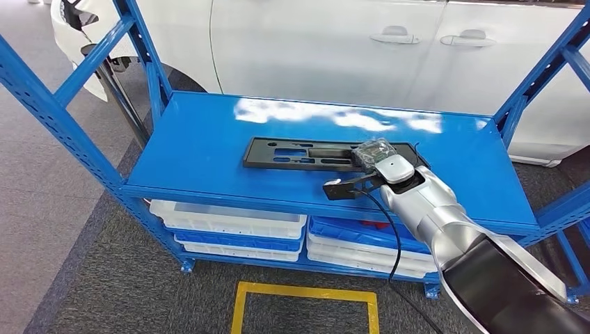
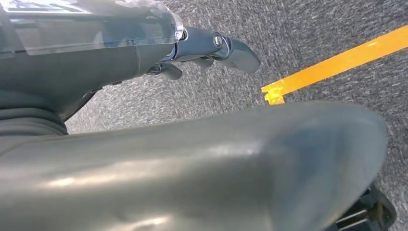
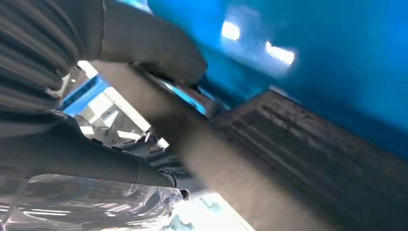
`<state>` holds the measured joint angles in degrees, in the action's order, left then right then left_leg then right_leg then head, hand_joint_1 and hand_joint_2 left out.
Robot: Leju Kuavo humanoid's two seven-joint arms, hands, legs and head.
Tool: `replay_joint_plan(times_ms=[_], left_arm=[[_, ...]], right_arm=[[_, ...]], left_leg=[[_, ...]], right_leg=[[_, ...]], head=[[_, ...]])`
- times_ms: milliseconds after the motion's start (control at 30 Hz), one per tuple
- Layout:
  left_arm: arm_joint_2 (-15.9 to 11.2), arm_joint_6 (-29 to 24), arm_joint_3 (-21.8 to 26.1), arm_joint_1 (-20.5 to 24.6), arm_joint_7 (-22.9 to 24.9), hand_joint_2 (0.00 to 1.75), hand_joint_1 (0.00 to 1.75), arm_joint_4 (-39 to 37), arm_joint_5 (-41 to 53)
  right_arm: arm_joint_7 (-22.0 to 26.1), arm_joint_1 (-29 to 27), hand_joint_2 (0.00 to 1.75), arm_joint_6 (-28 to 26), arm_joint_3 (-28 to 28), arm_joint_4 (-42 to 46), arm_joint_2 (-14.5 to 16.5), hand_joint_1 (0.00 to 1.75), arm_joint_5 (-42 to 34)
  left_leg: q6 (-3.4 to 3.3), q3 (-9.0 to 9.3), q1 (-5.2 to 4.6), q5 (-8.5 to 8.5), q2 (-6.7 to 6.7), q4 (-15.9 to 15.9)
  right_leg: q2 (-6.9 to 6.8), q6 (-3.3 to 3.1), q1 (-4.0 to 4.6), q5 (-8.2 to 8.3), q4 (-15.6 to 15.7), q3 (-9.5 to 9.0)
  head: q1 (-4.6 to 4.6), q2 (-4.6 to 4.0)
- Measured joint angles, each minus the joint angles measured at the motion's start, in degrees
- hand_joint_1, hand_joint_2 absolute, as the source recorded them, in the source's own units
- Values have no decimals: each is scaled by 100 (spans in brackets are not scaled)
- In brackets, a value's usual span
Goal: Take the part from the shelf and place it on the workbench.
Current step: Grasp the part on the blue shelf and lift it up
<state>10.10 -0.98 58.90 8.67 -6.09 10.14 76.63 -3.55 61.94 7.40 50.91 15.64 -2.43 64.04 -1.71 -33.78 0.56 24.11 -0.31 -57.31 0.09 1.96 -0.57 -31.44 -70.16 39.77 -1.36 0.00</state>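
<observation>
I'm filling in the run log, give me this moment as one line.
stage: grasping | right hand: on end of flat black slotted plastic part | part: lying on blue metal shelf | left hand: hanging, holding nothing

**Your count at the shelf**

You have one black part, a long flat panel with cut-outs, lying on the top board of one blue shelf. Two robot hands are in view: the right hand at the part's right end, and the left hand above grey carpet. Under the top board you can count two stacks of trays: the left stack shows three, white, blue, white; the right stack shows at least two. One white car with two door handles stands behind. One yellow floor marking lies in front.
</observation>
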Motion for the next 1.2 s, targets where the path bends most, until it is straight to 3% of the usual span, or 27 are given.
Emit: replay_joint_plan(times_ms=[33,67,100,167,233,300,367,433,500,567,600,633,667,733,767,867,933,1033,1067,1100,1133,1200], left_arm=[[0,0,0,-1,-4,0,0,0,-4],[0,0,0,-1,-7,0,0,0,-7],[0,0,0,-1,-8,0,0,0,-10],[3,0,0,1,-11,0,0,0,-13],[6,0,0,5,-22,0,0,0,-18],[7,1,0,4,-43,0,0,0,-32],[7,2,0,3,-65,0,0,0,-44],[7,2,0,5,-81,0,0,0,-48],[7,2,0,-4,-91,0,0,0,-51],[7,2,0,-17,-95,0,0,0,-54],[6,1,0,-20,-95,0,0,0,-56],[5,1,0,-20,-95,0,0,0,-59],[2,-1,0,-17,-95,0,0,0,-63],[-4,-3,0,-8,-102,0,0,0,-76],[-7,-7,1,-5,-106,0,0,0,-83],[-14,-25,2,-9,-113,0,0,0,-90],[-17,-33,2,-4,-114,0,0,0,-90],[-24,-35,2,10,-116,131,0,0,-90],[-28,-35,2,13,-118,175,0,0,-89],[-33,-36,2,17,-124,175,0,0,-88],[-37,-42,2,22,-136,175,0,0,-88],[-38,-72,2,36,-180,175,0,0,-92]], right_arm=[[6,-2,175,3,-2,-2,0,175,0],[9,1,175,4,-4,-3,0,175,0],[10,10,175,4,-7,-3,1,175,0],[16,42,175,5,-11,-3,3,175,0],[29,69,175,5,-14,-3,11,175,0],[40,75,175,-2,-16,-3,21,175,0],[46,80,175,-20,-25,-2,30,175,-1],[62,84,175,-54,-35,-2,42,175,-8],[121,77,175,-106,-49,-5,47,175,-69],[269,59,175,-206,-110,-8,46,175,-238],[370,51,175,-274,-164,-8,46,175,-335],[482,44,175,-348,-230,-7,46,175,-420],[611,41,175,-426,-297,2,46,175,-498],[960,45,175,-632,-436,45,48,175,-687],[1162,47,175,-741,-513,84,52,175,-794],[1783,58,175,-931,-779,255,85,175,-1173],[2233,89,175,-904,-1002,440,105,175,-1526],[2805,122,175,-603,-1335,851,149,175,-2209],[2929,118,175,-462,-1427,1037,157,175,-2461],[3013,111,175,-327,-1506,1248,160,175,-2701],[3058,107,175,-206,-1571,1474,160,175,-2942],[3100,102,175,-5,-1678,1951,159,175,-3418]], left_leg=[[-3,-3,-2,1,0,-3],[-4,-3,-3,3,-1,-9],[-1,0,-3,7,-4,-16],[17,7,-3,22,-12,-38],[62,-7,-20,35,-22,-63],[120,-20,-31,30,-28,-60],[180,-32,-27,60,-24,-79],[233,-173,-20,280,-16,-409],[272,-503,-3,639,-11,-1141],[291,-741,10,774,-9,-1648],[290,-720,12,684,-8,-1602],[281,-597,14,509,-7,-1341],[263,-411,14,303,-5,-936],[213,-106,-3,69,-7,-266],[187,-49,-15,44,-10,-115],[103,-64,-13,26,-19,-64],[40,-55,11,-9,-16,-20],[6,-57,9,-14,-9,-15],[4,-56,7,-10,-10,-21],[5,-55,7,-4,-14,-30],[11,-53,7,4,-20,-43],[40,-57,-2,32,-32,-78]], right_leg=[[0,10,-7,-88,-300,141],[-1,14,-12,-71,-409,193],[-2,10,-18,57,-276,127],[-5,-19,-21,437,500,-249],[-4,-66,3,634,1102,-525],[2,-116,33,645,1204,-554],[-1,-178,10,670,1233,-562],[-16,-240,-20,694,1269,-577],[-24,-269,-15,697,1271,-570],[-21,-272,-11,696,1267,-564],[-17,-272,-11,695,1263,-566],[-11,-269,-11,693,1259,-570],[-4,-260,-10,688,1253,-573],[13,-214,10,685,1232,-549],[21,-184,18,690,1225,-527],[27,-90,18,694,1214,-484],[22,-35,7,502,943,-359],[18,18,-15,-4,-157,148],[18,26,-20,-49,-394,262],[17,27,-24,19,-412,277],[17,19,-26,182,-204,186],[15,-21,-16,561,577,-179]], head=[[0,0],[0,0],[0,0],[0,0],[0,0],[0,0],[0,0],[0,0],[0,0],[0,0],[0,0],[0,0],[0,0],[-1,0],[-1,0],[-1,0],[0,0],[0,0],[0,0],[0,0],[0,0],[0,0]])
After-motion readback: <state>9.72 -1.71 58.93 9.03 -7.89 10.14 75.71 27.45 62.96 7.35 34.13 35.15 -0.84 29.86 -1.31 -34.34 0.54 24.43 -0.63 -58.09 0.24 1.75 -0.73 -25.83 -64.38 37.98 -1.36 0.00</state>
